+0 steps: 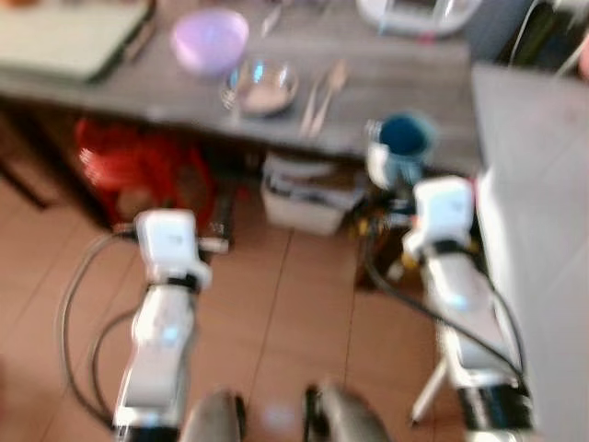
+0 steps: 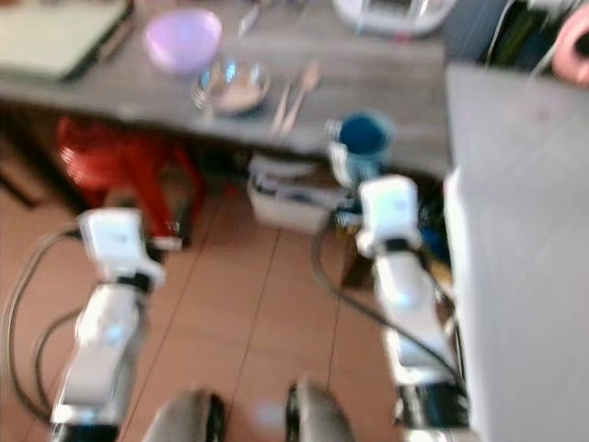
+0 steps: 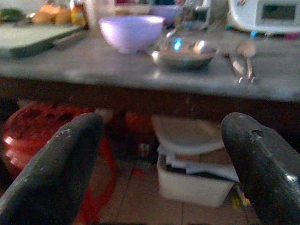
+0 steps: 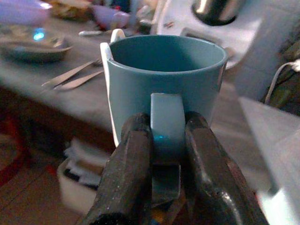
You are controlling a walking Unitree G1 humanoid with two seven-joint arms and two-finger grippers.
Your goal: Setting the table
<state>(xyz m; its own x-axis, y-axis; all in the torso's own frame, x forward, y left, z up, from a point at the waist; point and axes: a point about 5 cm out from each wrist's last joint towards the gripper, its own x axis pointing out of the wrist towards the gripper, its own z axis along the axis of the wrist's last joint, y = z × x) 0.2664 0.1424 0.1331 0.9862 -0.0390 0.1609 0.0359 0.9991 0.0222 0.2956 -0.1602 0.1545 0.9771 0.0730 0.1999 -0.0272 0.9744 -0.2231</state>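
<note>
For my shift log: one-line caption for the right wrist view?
Right gripper clamps the blue mug by its handle, near the grey table.

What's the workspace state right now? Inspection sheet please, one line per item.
Surface: grey wooden table, its near edge ahead of the robot; head views blurred.
Job's things: blue mug held by its handle at the table's near edge; purple bowl, metal bowl and cutlery on the table.
Clutter: white appliance at the back; board at far left.
Grippers: right gripper jaws shut on the mug handle; left gripper jaws open, low, before the table edge.
Cables: black cables looping off both arms.
Surroundings: red stool and white bin under the table; tiled floor; grey counter on the right.
</note>
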